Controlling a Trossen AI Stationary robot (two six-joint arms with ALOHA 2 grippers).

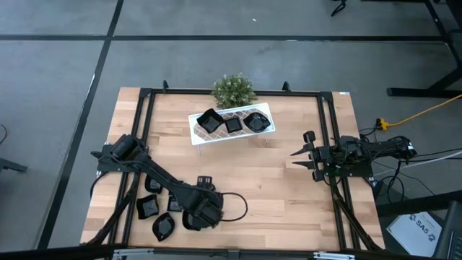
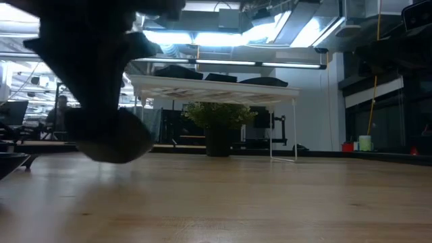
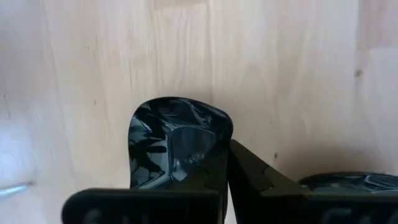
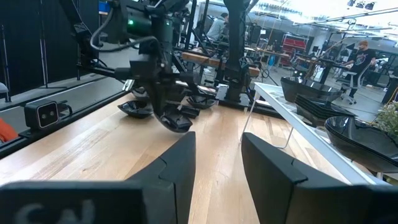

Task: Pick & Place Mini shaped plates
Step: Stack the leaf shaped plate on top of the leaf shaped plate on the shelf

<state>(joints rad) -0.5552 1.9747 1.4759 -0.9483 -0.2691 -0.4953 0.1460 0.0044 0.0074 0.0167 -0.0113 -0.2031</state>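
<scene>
A glossy black mini plate [image 3: 174,140] hangs just above the wooden table near its front left, with my left gripper [image 3: 227,167] shut on it; the low view shows this plate [image 2: 113,143] clear of the tabletop. Several more black plates [image 1: 149,207] lie on their bases on the table beside it. Three plates [image 1: 233,124] rest on top of the white lattice rack [image 1: 195,137] at the far middle. My right gripper [image 1: 296,159] waits open at the table's right side, pointing level toward the left, with nothing between its fingers [image 4: 180,163]. My left gripper pinches the plate's rim [image 3: 217,146] at one side between its two fingers [image 3: 249,177]. The fingers come steeply from above. The plate is lifted clear of the table and juts out sideways from the fingertips, its hollow side showing in the wrist view.
A small green plant [image 1: 233,88] stands behind the rack at the far edge. Another black plate [image 3: 354,182] lies on the table right beside the held one. Black frame rails [image 1: 144,130] run along the table's left and right sides. Bare wood [image 1: 253,180] spans the middle.
</scene>
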